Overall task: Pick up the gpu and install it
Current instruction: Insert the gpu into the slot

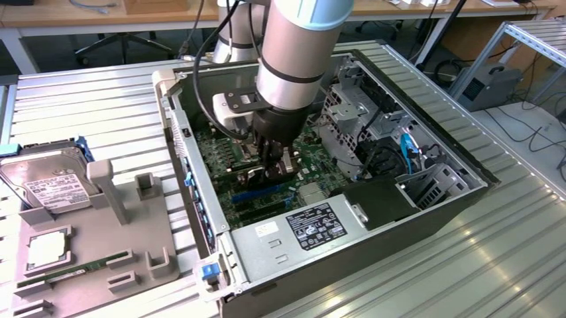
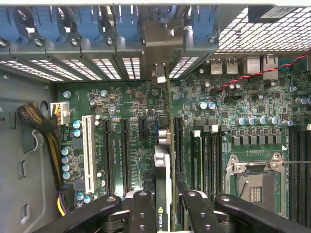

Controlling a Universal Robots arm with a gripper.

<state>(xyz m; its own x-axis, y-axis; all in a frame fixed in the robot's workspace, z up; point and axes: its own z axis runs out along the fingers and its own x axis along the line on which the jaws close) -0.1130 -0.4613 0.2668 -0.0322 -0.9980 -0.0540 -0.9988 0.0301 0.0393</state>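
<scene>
The black two-finger end effector [image 2: 163,196] is inside the open grey metal computer case [image 1: 398,255], low over the green motherboard [image 2: 121,107]. Its fingers [image 2: 143,206] are closed on both faces of the thin flat gpu card with silver metal bracket [image 2: 163,145], which it holds edge-on and upright. The gpu card stands in line with a long black expansion slot [image 2: 178,145]. Its bracket lies against the case's rear row of perforated slot covers with blue latches [image 2: 97,68]. The card itself hides whether its lower edge is in a slot.

A small green-and-white logo, apparently NVIDIA, shows on the card edge between the fingers. White print beside the motherboard slots is too small to read, as is the black-and-white label on the silver power supply [image 1: 301,232] in the case.

Outside the case, on the ribbed metal bench [image 1: 89,106], a silver hard drive with white label [image 1: 44,179] is cut off by the picture edge, its text illegible.
</scene>
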